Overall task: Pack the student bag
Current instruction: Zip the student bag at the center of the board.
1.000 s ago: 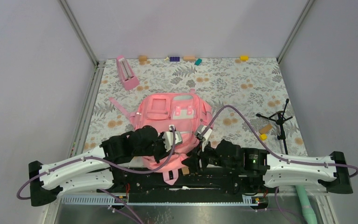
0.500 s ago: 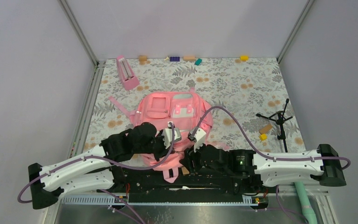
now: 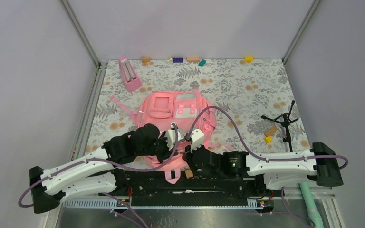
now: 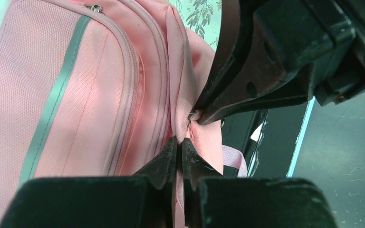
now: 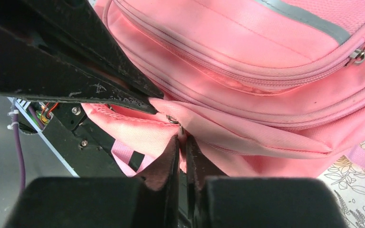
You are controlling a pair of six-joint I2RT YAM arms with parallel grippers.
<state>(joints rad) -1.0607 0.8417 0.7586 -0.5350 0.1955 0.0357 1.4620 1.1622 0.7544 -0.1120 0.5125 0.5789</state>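
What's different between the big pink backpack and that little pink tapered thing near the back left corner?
The soft pink fabric backpack is far larger than the small pink metronome-shaped object. The backpack lies flat, front pockets up; the small object looks rigid and tapered. The left gripper and right gripper hold the backpack at its near edge; nothing touches the small object. Both are pink.

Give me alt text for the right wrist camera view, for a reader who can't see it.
The right tool is closed on a small metal zipper pull beside a fold of the pink student bag. The left tool, at the left, pinches the same fabric. The bag's zipped pockets and a grey strip fill the top.
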